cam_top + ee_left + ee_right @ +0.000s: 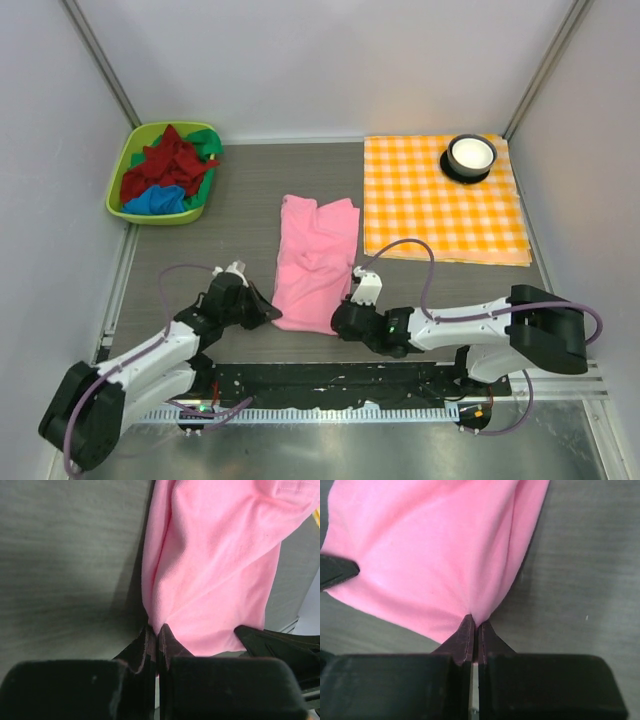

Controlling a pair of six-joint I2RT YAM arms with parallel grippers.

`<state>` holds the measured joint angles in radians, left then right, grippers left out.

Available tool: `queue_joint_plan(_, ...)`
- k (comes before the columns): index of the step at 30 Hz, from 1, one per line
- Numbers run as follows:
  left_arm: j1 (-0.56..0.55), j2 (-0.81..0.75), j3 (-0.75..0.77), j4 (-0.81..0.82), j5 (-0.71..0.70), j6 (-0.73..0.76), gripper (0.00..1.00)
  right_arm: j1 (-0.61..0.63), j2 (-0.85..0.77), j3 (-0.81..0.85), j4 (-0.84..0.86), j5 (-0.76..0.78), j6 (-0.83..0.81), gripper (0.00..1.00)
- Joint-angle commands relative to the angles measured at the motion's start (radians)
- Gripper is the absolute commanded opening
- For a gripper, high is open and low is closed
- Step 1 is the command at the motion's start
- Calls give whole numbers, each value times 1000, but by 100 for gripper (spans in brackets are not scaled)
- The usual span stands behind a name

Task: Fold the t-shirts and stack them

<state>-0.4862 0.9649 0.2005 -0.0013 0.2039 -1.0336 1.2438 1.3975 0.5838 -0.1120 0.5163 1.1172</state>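
Green bin (118, 188) upper left; orange-white checked cloth (430, 215) upper right, white bowl (471, 153) on black dish (455, 172) atop it.

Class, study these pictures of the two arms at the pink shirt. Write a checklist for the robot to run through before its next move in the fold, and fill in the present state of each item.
1. Left claw shut on the near left corner of the pink shirt: ok.
2. Right claw shut on the near right corner: ok.
3. Shirt lying smooth: not ok, it is creased across the middle.
4. Shirt apart from the checked cloth: ok, though their edges run very close.
5. Other shirts out of the way in the bin: ok.
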Motion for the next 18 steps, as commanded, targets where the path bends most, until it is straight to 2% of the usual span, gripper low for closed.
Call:
queue_joint_plan(1, -51, -241, -7, -332, -101, -43, 0, 101, -71, -9, -199, 181, 133, 1)
queue_joint_plan(4, -51, -377, 43, -458, -138, -26, 0, 134, -75, 31, -244, 237, 132, 1)
queue_joint_plan(6, -51, -387, 106, -492, -143, -5, 0, 135, -74, 77, -267, 255, 115, 1)
queue_joint_plan(10, -51, -324, 215, -491, -120, 43, 0, 138, -94, 140, -279, 318, 69, 1)
queue_joint_plan(14, -51, -257, 298, -453, -178, 81, 0, 131, -109, 212, -296, 422, 6, 1)
queue_joint_plan(18, -51, -152, 372, -399, -176, 99, 0, 62, -111, 267, -296, 419, -89, 1)
